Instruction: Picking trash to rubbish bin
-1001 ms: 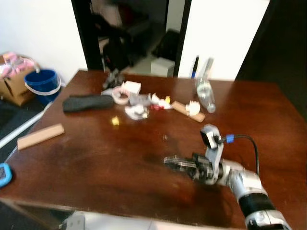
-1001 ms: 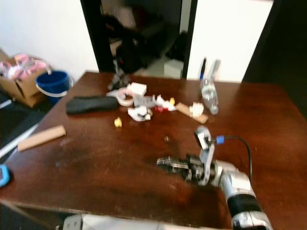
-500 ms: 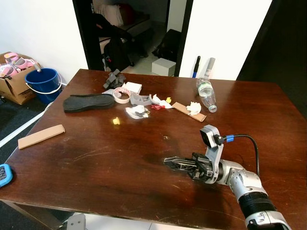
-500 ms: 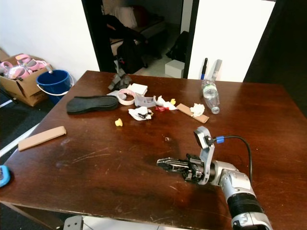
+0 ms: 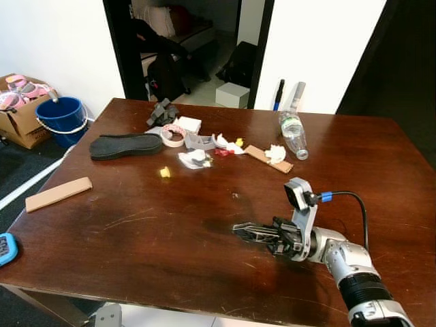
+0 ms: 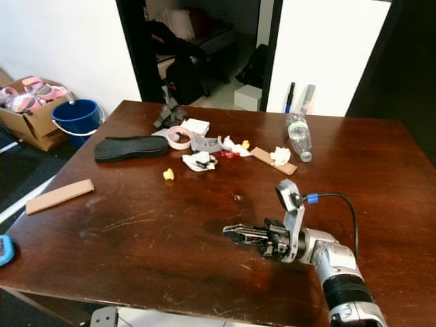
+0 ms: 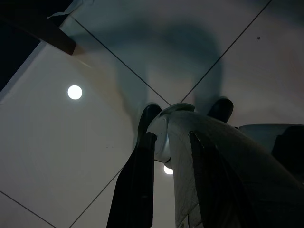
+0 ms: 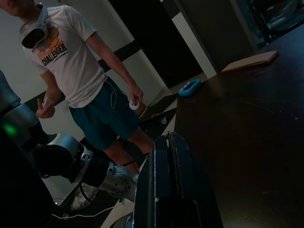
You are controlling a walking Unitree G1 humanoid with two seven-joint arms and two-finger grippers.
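Note:
Trash lies in a cluster at the table's far side: crumpled white paper (image 5: 194, 158), a yellow scrap (image 5: 164, 172), a tape roll (image 5: 172, 136), a small white box (image 5: 188, 125), a wooden strip with tissue on it (image 5: 268, 157) and a clear plastic bottle (image 5: 291, 133). My right gripper (image 5: 238, 229) hovers low over the near middle of the table, pointing left. Its fingers (image 8: 168, 161) are shut with nothing in them, well short of the trash. A blue bucket (image 5: 61, 117) stands on the floor, off the table's far left corner. In the left wrist view my left arm hangs over tiled floor.
A black shoe sole (image 5: 125, 146) and a wooden block (image 5: 58, 193) lie on the left side of the dark wooden table (image 5: 136, 225), and a blue object (image 5: 5, 250) sits at its left edge. A cardboard box (image 5: 17, 112) stands beside the bucket. A person (image 8: 71, 66) holding controllers stands to my left.
The head view was blurred and has steadied with a slight shift. The right gripper and the trash stay where they were.

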